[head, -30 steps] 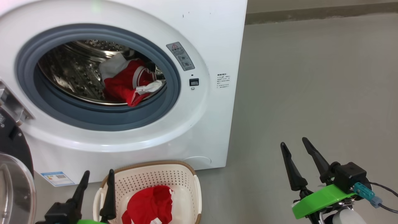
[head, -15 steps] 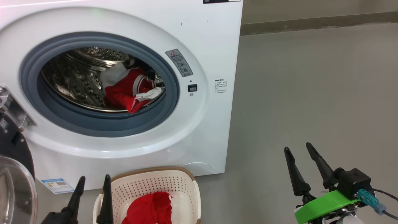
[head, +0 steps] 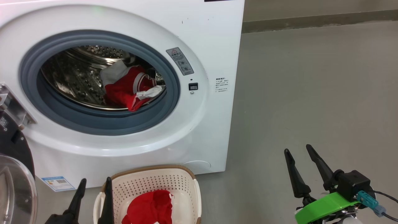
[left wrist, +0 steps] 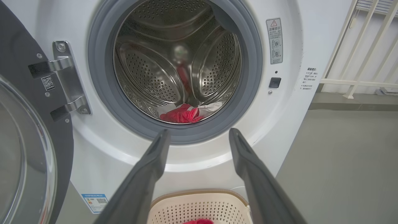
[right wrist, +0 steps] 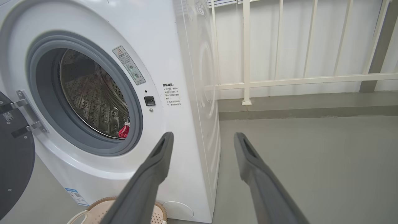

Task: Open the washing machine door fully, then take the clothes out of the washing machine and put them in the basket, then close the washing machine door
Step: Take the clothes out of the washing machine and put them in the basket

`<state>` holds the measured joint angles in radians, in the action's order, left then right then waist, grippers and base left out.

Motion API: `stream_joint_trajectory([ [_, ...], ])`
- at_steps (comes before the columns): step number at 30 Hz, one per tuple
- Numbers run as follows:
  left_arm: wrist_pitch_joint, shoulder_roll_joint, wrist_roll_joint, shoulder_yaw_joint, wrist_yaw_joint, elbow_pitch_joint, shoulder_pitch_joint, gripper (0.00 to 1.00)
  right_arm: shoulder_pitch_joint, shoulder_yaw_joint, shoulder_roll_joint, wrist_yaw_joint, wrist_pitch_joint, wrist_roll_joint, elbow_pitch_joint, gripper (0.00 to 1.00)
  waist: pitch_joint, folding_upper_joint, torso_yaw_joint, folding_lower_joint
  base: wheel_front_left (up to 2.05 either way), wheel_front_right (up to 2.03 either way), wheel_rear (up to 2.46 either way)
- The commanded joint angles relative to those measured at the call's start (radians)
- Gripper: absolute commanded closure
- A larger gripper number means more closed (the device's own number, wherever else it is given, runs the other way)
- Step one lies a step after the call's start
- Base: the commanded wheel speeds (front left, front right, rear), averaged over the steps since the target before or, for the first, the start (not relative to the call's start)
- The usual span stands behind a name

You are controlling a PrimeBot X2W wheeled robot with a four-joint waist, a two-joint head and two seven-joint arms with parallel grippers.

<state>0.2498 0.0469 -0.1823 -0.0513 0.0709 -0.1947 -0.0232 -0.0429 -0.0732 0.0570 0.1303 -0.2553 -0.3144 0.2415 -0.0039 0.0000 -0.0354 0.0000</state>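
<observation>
Left gripper: jaws spread wide with nothing between them. It sits low at the near left, fingers pointing toward the front of the washing machine.
Left arm pose: its wrist view looks straight into the drum mouth. The two fingertips frame the lower arc of the grey rubber ring.
Right gripper: also wide and empty, at the near right above bare floor, well apart from the machine.
Right arm pose: the fingers tilt up and slightly left. A green bracket and a cabled blue plug sit at the wrist, and its wrist view aims at the machine's right front corner.
Basket: on the floor close against the machine's base, under the opening. In the head view the left gripper's right finger overlaps its left rim.
In the basket: one red garment.
Clothes: red with white trim, plus white pieces, heaped low in the drum, right of centre near its front lip.
Washing machine door: swung open at the far left on a metal hinge, just left of the left gripper.
In the way: the ring's lower lip lies between the left gripper and the clothes.
Beyond: a white railing stands behind the machine's right side.
</observation>
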Motion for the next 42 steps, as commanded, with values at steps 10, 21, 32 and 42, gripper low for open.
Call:
stream_joint_trajectory([
  [10,0.012,0.004,0.013,-0.025,-0.003,0.032,0.009,0.00,-0.009,-0.020,0.007,0.000,-0.006,0.005,-0.024,0.00,0.003,0.0000,0.003,0.0000,0.00,0.00,0.00],
  [21,0.012,0.003,-0.017,-0.006,-0.012,0.019,0.018,0.00,-0.009,-0.024,0.010,0.000,-0.006,0.003,-0.026,0.00,0.011,0.0000,0.013,0.0000,0.00,0.00,0.00],
  [32,0.012,0.004,-0.053,-0.017,-0.018,-0.057,0.164,0.00,-0.041,-0.026,0.019,0.000,-0.006,0.005,-0.045,0.00,0.093,0.0000,0.019,0.0000,0.00,0.00,0.00],
  [42,0.012,0.011,-0.089,-0.022,-0.002,-0.231,0.425,0.00,-0.102,-0.025,0.030,0.000,-0.006,0.010,-0.060,0.00,0.215,0.0000,0.022,0.0000,0.00,0.00,0.00],
])
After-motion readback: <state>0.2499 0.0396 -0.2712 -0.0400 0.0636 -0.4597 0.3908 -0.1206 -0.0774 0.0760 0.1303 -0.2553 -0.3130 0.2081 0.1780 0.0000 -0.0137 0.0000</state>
